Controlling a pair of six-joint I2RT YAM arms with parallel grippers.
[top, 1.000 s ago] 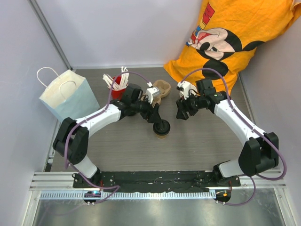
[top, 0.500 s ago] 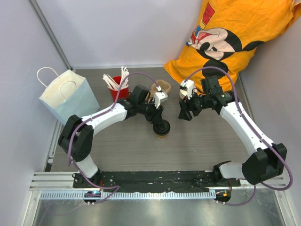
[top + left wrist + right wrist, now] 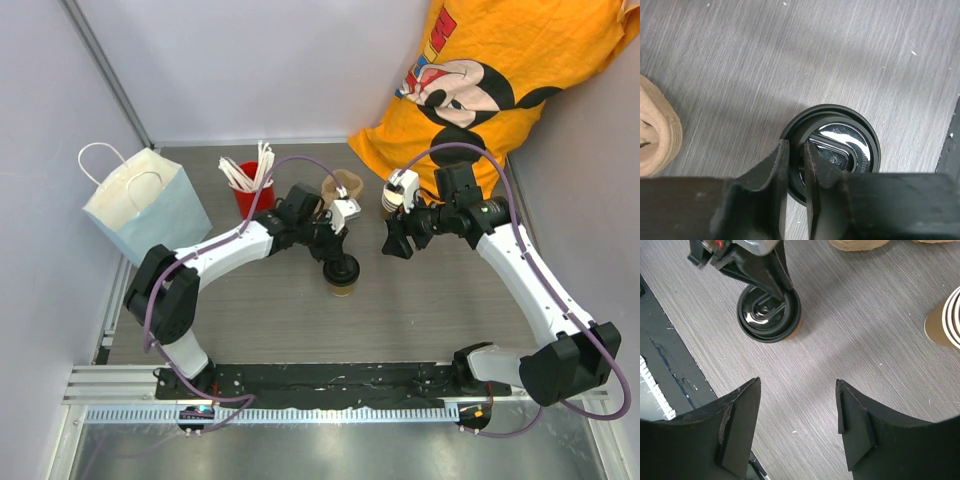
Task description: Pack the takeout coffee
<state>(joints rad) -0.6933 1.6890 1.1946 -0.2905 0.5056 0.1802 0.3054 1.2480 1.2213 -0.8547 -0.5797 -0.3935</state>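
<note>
The coffee cup [image 3: 342, 281] stands upright near the middle of the bench [image 3: 430, 310], its long axis straight up, directly beneath my left end effector [image 3: 338, 258]. That arm is clearly the nearer one. My right end effector [image 3: 392, 240] hangs off to the cup's right, well apart from it, its fingers spread wide and holding nothing. In the left wrist view the two fingers stand nearly together astride the rim of the lid [image 3: 840, 145], one outside it and one inside the raised ring. I cannot tell whether they actually clamp it yet. The lid is round, glossy black plastic and looks seated flat. Under it only a sliver of brown paper wall shows. I judge the lift has to go straight up, since the light blue paper bag [image 3: 145, 205] sits well away to the left.
</note>
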